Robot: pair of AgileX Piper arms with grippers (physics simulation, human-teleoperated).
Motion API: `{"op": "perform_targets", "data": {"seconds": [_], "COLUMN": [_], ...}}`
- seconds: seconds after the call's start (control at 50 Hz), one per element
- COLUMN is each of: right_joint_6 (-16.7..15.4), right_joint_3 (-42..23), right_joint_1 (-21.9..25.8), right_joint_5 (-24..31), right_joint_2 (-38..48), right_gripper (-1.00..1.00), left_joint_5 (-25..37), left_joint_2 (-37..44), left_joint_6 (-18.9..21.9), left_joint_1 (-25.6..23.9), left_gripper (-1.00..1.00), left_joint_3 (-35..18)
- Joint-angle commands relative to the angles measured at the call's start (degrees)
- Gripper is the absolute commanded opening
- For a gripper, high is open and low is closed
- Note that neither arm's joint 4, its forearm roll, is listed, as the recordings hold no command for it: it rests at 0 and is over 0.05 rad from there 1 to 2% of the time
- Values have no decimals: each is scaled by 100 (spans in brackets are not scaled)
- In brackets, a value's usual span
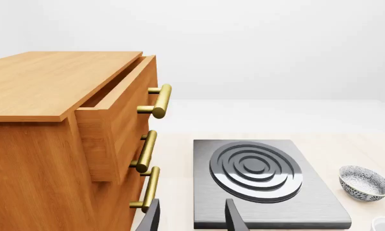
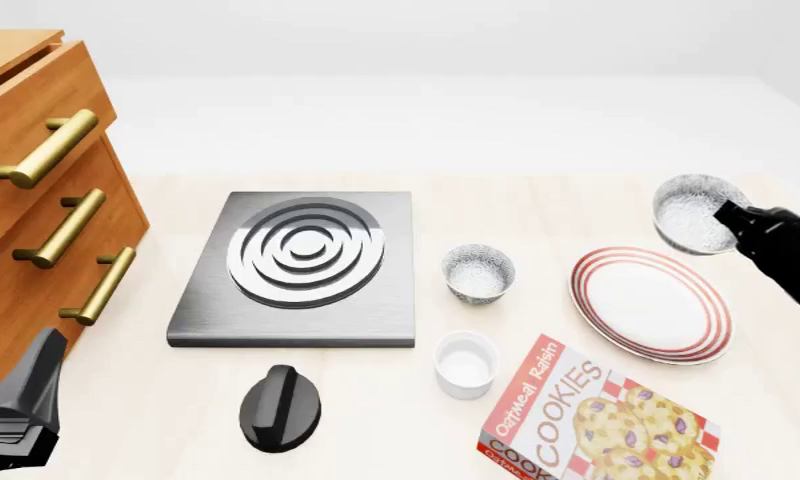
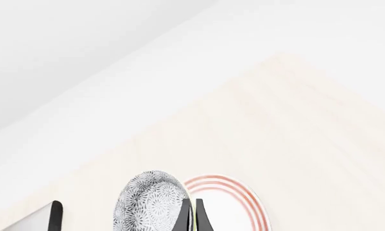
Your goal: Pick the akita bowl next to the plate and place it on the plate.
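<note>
We grip the akita bowl (image 2: 695,210) by its rim in our right gripper (image 2: 731,214), lifted and tilted just beyond the plate (image 2: 651,305), twin bowl (image 2: 479,273) left of the plate, our left gripper (image 1: 191,217) parted, empty.

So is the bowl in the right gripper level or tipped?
Tipped: the akita bowl hangs above the table, its rim pinched by the right gripper, its mouth facing the front camera.

Non-task items on the table.
Drawer cabinet (image 2: 33,190), stove plate (image 2: 300,265), black knob (image 2: 280,405), white ramekin (image 2: 466,364), cookie box (image 2: 594,420), second speckled bowl (image 2: 479,272).
</note>
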Motion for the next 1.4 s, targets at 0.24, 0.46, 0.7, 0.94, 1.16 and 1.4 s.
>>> {"op": "perform_targets", "data": {"seconds": [0.24,0.46,0.7,0.94,1.16,1.4], "right_joint_6": [56,36,-12,-66,-102,-185], "right_joint_3": [347,497,617,717,701,648], "right_joint_1": [89,142,186,209,184,110], "right_joint_5": [-289,-438,-686,-944,-1061,-1200], "right_joint_2": [19,100,349,623,836,1114], "right_gripper": [-100,-100,-100,-100,-100,-100], "left_joint_5": [0,0,0,0,0,0], "left_joint_2": [0,0,0,0,0,0], "left_joint_6": [0,0,0,0,0,0], "left_joint_1": [0,0,0,0,0,0], "left_gripper": [100,100,100,100,100,100], "left_joint_3": [0,0,0,0,0,0]}}
